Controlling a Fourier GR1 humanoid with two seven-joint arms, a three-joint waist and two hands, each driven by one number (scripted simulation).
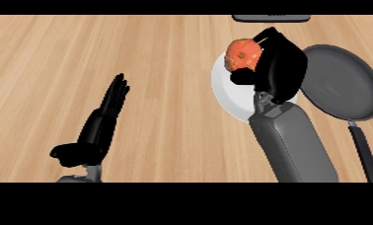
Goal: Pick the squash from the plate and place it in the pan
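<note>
The squash (pixel 242 55) sits at the upper right of the frame, over the far edge of the white plate (pixel 223 88), with the right hand (pixel 284 71) curled round it, fingers above and thumb below. It looks small, round, hard-skinned and light, probably smooth enough to slip, so a hold across its widest part seems safest for the short carry to the pan (pixel 342 83) just right of the plate. The hand hides its right side and underside, so I cannot tell whether it touches the plate; the left hand (pixel 105 115) rests open on the worktop (pixel 146 46) at lower left.
</note>
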